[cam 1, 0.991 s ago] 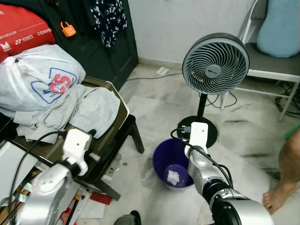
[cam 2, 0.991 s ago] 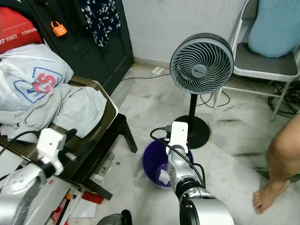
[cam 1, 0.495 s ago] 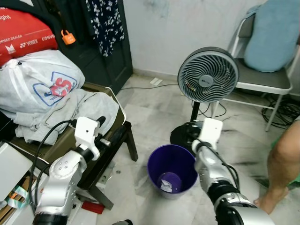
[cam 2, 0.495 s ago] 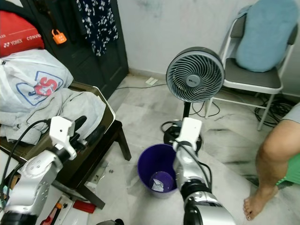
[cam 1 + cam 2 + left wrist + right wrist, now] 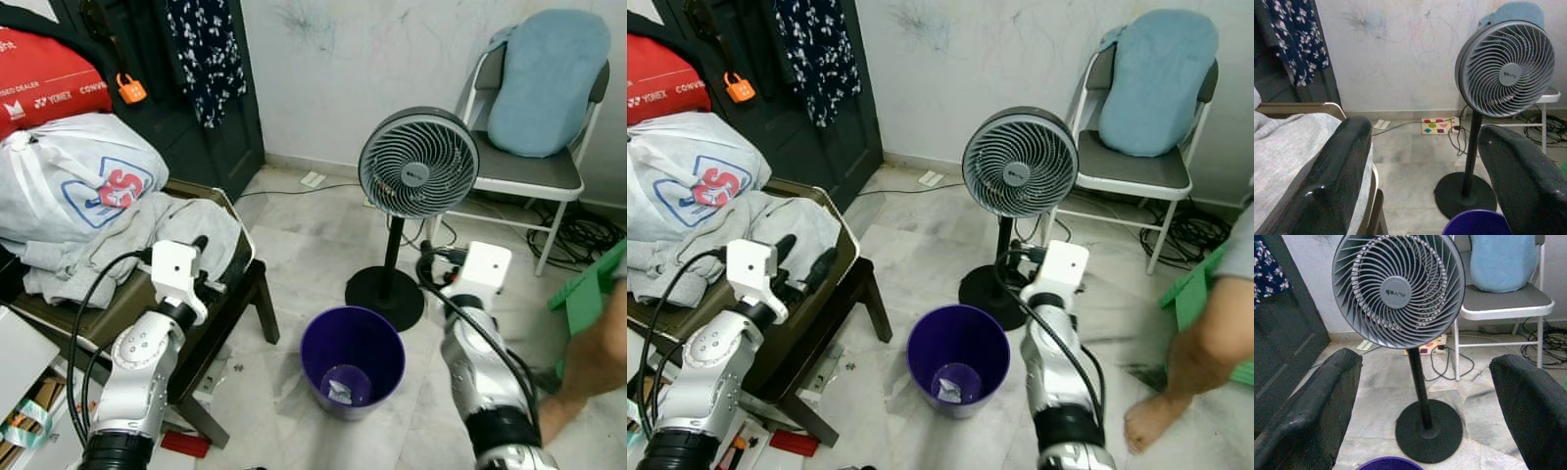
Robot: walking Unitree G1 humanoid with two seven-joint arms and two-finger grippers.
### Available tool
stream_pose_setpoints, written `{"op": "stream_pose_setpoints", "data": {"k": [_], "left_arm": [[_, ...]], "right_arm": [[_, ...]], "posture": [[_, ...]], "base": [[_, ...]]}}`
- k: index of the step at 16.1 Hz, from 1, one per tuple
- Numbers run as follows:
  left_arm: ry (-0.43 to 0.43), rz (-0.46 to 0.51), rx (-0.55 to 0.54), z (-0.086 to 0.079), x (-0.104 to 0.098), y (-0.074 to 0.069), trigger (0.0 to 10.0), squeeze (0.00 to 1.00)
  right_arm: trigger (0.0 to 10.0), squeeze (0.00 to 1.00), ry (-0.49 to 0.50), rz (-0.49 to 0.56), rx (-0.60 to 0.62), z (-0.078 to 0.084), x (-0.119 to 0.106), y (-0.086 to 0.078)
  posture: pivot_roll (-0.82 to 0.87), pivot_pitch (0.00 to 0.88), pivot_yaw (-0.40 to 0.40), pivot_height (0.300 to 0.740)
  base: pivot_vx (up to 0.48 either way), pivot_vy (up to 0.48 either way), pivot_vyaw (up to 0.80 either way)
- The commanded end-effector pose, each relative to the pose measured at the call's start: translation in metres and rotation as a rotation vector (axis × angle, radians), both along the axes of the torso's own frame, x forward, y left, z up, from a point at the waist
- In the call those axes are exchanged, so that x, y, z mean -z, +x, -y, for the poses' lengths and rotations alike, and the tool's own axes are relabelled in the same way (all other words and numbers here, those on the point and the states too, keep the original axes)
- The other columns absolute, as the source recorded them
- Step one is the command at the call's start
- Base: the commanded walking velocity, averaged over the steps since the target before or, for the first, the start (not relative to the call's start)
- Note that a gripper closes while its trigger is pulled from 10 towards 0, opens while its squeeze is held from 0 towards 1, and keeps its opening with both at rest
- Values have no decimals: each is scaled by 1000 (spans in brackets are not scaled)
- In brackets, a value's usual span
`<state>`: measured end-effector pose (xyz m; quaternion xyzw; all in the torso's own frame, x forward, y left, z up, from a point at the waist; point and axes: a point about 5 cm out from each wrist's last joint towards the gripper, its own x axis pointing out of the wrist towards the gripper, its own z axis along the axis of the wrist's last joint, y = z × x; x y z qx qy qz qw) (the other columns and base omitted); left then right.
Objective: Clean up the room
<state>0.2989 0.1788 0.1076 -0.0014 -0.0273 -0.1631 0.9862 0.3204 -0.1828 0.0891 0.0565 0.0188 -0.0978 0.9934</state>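
Bucket [image 5: 352, 359], purple, sits on the marble floor [image 5: 304, 235] between my arms, crumpled white paper [image 5: 339, 390] lying at its bottom. My left hand [image 5: 1420, 191] is up beside the chair piled with grey clothes [image 5: 118, 240], fingers [image 5: 1327, 186] spread apart, holding nothing. My right hand [image 5: 1425, 421] gapes wide too, pointing at the standing fan [image 5: 418, 164] just behind the bucket. A person's bare leg [image 5: 1185, 367] stands on my right.

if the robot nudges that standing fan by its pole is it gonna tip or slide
The standing fan looks top-heavy: a big round head on a thin pole, so a high push would likely rock it. Its wide flat base should resist tipping from a low nudge and may slide on the smooth marble floor. Its trailing cord could snag.
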Motion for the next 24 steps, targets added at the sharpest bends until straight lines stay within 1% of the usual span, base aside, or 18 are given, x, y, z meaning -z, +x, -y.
{"op": "stream_pose_setpoints", "data": {"k": [1,2,3,5,6,7,8,9,10,12,16,20,24], "left_arm": [[1,27,-32,-5,-3,-2,10000,0],[-6,26,-45,-8,-3,-5,10000,0],[-9,24,-49,-10,-2,-6,10000,0],[-21,20,-121,-23,0,-15,10000,0],[-23,21,-126,-24,0,-17,10000,0],[-17,13,-117,-21,3,-19,10000,0],[-15,-1,-105,-17,7,-20,10000,0],[-27,-12,-113,-16,8,-21,10000,0],[-52,-41,-90,-9,12,-21,10000,0],[-47,-40,-47,3,13,-21,10000,0],[-49,-30,-58,0,10,-18,10000,0],[-44,-30,-71,-2,10,-18,10000,0],[-48,-39,-48,4,11,-19,10000,0]], "right_arm": [[10000,227,-20,2,-21,-2,-4,-5],[10000,0,-51,8,-36,-2,-7,-9],[10000,0,-65,11,-45,-3,-9,-11],[10000,0,-107,6,-62,-3,-10,-27],[10000,0,-113,5,-65,-3,-10,-30],[10000,0,-138,-8,-102,-5,-9,-34],[10000,0,-137,-14,-121,-7,-8,-35],[10000,0,-130,-18,-121,-7,-8,-35],[10000,0,-129,-21,-121,-10,-10,-33],[10000,0,-124,-19,-123,-14,-15,-35],[10000,0,-138,-36,-146,-13,-12,-38],[10000,0,-121,-45,-141,-15,-15,-32],[10000,0,-122,-51,-123,-13,-13,-34]], "posture": [[-147,0,61,740],[-144,0,58,740],[-144,0,58,740],[-141,0,41,740],[-141,0,41,740],[-142,0,35,740],[-143,0,38,740],[-148,0,43,740],[-158,0,50,740],[-165,0,52,740],[-157,0,28,740],[-151,0,25,740],[-156,0,33,740]], "base": [[0,0,0],[0,0,0],[0,0,0],[0,0,0],[0,0,0],[0,0,800],[0,0,800],[0,0,800],[0,0,800],[0,0,800],[0,0,800],[0,0,800],[0,0,586]]}}
